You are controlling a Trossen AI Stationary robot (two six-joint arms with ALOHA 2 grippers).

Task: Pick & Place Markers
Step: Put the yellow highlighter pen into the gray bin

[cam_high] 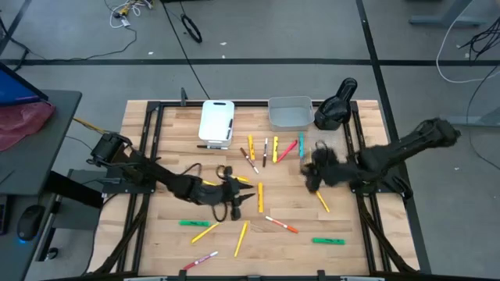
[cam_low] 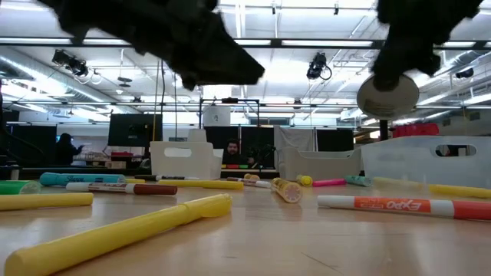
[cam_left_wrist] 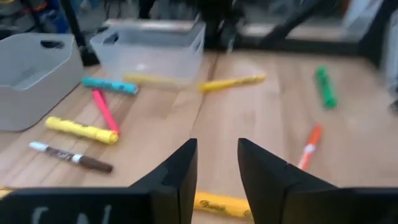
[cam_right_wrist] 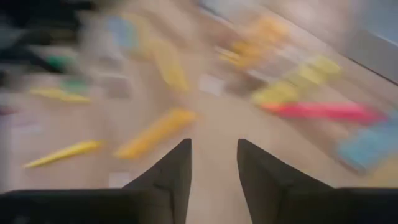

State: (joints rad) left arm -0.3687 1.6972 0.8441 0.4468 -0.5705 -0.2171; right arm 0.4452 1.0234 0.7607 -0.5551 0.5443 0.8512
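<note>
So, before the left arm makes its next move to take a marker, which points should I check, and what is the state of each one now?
1. Left gripper open with nothing between its fingers: ok.
2. A marker under it: ok, a yellow marker lies on the table just below the fingertips.
3. Gripper centred over that marker: cannot tell, the fingers hide most of it.
4. Right gripper apart from the left: ok, it hovers at the right side of the table, open.
5. Grey bin free to receive markers: ok, it looks empty.
6. White bin contents: cannot tell.
</note>
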